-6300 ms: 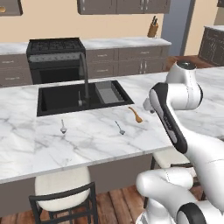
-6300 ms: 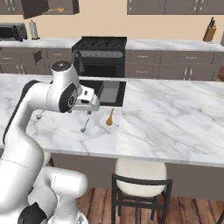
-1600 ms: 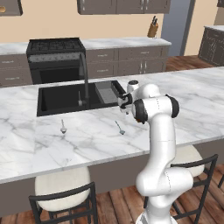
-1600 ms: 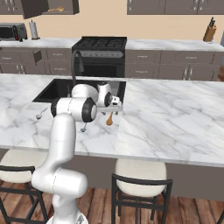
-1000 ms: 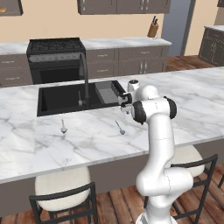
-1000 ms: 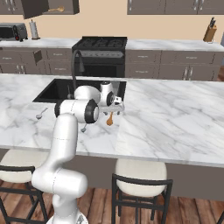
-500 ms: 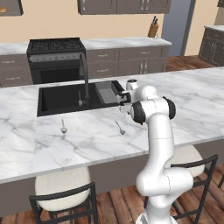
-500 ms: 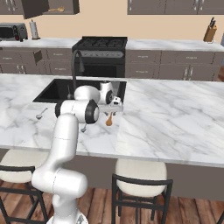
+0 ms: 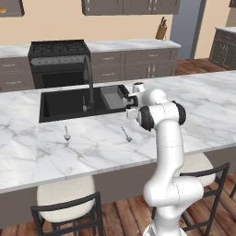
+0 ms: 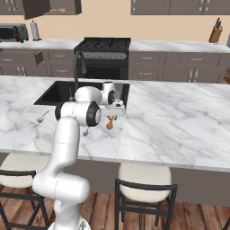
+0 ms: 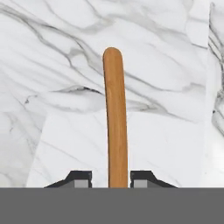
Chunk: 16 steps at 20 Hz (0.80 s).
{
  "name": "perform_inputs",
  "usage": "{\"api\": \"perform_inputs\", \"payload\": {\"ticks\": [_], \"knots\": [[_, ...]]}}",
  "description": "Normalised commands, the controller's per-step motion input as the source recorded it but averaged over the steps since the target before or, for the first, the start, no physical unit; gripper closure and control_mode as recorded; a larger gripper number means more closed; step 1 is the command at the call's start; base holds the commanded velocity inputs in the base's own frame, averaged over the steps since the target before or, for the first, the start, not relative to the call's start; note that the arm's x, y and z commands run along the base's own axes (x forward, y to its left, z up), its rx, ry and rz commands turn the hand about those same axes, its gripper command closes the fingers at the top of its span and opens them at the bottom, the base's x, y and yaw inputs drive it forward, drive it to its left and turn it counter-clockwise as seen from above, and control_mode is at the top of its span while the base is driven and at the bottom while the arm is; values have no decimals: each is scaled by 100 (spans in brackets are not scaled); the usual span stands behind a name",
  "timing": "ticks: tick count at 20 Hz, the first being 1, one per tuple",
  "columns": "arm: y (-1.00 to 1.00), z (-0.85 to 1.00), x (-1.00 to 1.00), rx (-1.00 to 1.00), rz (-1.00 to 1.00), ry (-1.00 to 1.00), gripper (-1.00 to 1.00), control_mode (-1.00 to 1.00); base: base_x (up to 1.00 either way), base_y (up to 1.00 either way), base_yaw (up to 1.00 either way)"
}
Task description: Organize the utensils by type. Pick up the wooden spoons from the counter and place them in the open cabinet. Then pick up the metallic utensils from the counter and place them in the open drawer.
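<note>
Gripper (image 11: 111,178) low over the worktop (image 10: 179,117), fingertips (image 11: 79,178) narrowed to both sides of the wooden spoon (image 11: 115,113) handle, small gaps left; grip can't be confirmed. Spoon lies on the marble just beside the sink (image 10: 56,92), bowl end peeking below the hand (image 10: 109,124). Two metal spoons (image 9: 126,134) (image 9: 67,134) lie well apart to the left. Faucet (image 9: 88,83) behind. Stools (image 10: 143,179) under the worktop edge.

No text, label, brand, number or sign can be read anywhere in these pictures.
</note>
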Motion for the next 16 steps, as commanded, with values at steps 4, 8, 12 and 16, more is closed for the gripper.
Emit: {"api": "perform_inputs", "payload": {"ticks": [4,8,12,16], "knots": [[-2,63,-35,0,9,3,100,-100,0,0,0],[0,64,-73,0,23,0,100,-100,0,0,0],[0,56,-67,0,28,0,100,-100,0,0,0],[0,50,-77,-1,35,0,100,-100,0,0,0]]}}
